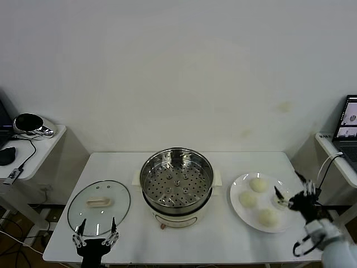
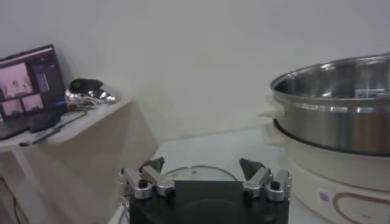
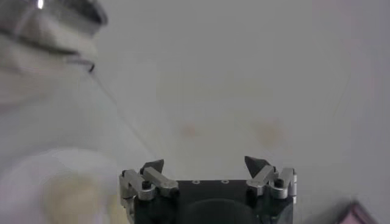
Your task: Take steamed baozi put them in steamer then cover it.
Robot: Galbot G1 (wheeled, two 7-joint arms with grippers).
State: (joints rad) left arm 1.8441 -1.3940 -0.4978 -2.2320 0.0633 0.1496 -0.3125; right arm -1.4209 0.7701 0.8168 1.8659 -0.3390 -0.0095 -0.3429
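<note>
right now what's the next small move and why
Probably ease the right gripper left and down onto the nearest bao. It's open and empty at the plate's right edge, four baozi lie there, and the steamer holds none, its lid off.

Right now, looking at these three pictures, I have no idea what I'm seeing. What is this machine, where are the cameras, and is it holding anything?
It is a robot with two arms, each ending in a pincer. The wide picture comes from a camera on its head, looking down at a white table. The other two come from cameras on its wrists.

In the middle stands a steel steamer, uncovered and empty. On the robot's left lies the glass cover, flat on the table. On its right, a white plate carries four pale baozi.

The left pincer hangs by the cover's near edge; the right pincer is beside the plate. Both are open, holding nothing.
</note>
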